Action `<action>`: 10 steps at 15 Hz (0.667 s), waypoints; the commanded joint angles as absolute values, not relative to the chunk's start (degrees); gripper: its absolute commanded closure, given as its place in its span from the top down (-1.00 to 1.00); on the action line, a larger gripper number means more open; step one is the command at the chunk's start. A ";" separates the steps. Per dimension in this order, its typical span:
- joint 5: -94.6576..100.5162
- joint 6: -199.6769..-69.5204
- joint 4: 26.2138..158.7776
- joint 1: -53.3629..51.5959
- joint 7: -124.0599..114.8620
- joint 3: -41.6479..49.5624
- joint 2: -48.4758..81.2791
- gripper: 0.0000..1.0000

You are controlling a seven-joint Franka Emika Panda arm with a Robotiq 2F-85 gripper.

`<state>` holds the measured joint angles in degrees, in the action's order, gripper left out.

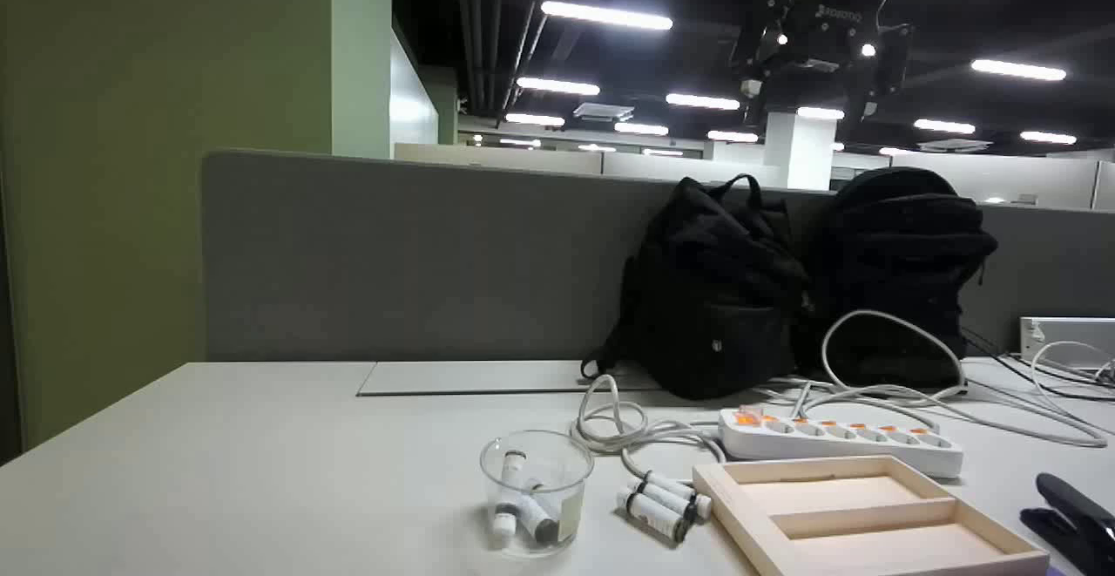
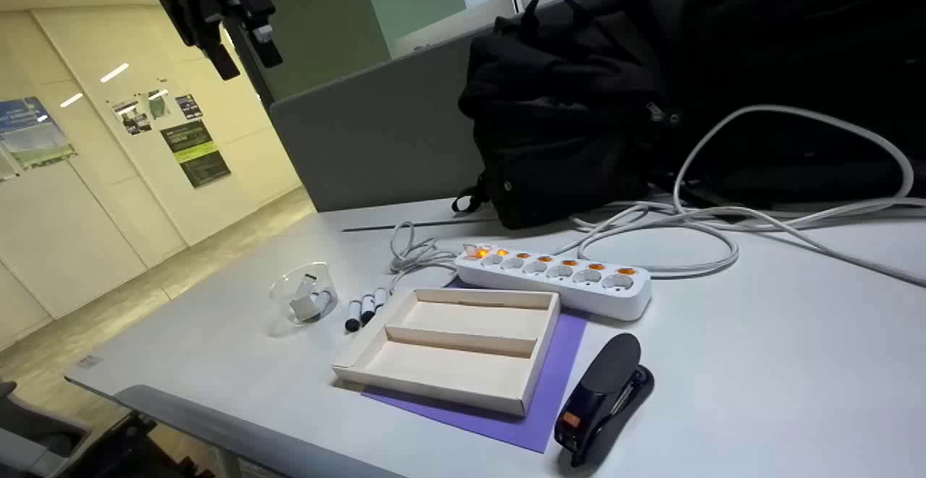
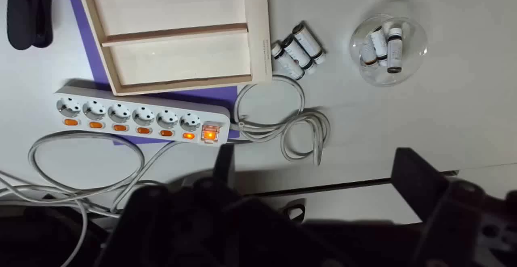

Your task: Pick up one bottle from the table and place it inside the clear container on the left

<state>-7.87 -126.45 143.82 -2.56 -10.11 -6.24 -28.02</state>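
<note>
White-capped vials [image 3: 298, 52]: 3 lie flat, side by side, on the desk [image 3: 363, 125], between the wooden compartment tray [image 3: 258, 28] and the clear plastic cup [image 1: 572, 499]; the vial nearest the tray points its cap [image 3: 276, 49] opposite to the other 2.
Robotiq gripper [image 3: 313, 160]: hangs well above the desk, fingers [image 3: 416, 178] spread wide, holding nothing. Whether the asked-for vial is already among those in the cup I cannot tell; if not, the outer vial should be next.
Vial bodies: light, hard and stiff, I judge; the dark ends [image 3: 299, 27] look like glass, so treat them as breakable. Being round, they may roll.
Paper-like labels [image 3: 287, 62]: probably grippier than the smooth caps; take hold across the middle of a barrel, fingers square to its length, with modest force.
Outer vial [image 3: 309, 40]: best choice, farthest from the tray, with no vial against its outer flank. Its neighbour lies touching or just beside, I cannot tell which, so the inner finger could push it.
Grey cord [image 3: 266, 130]: loops just beside the vial nearest the tray; a poor place to bring a fingertip down.
Clear plastic cup: left of those vials in both exterior views, with 3 more vials [image 3: 394, 51] heaped inside. It looks thin and light, so a knocked rim could shift it; release low, gently, over the pile.
</note>
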 commanded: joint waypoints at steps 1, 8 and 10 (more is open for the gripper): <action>-7.65 -126.30 143.71 -2.89 -10.26 -5.91 -27.99 1.00; -7.65 -126.30 143.71 -2.89 -10.26 -5.91 -27.99 1.00; -8.70 -128.03 144.46 -3.96 -7.08 -5.08 -26.78 1.00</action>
<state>-7.83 -126.45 143.82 -2.56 -10.10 -6.24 -27.99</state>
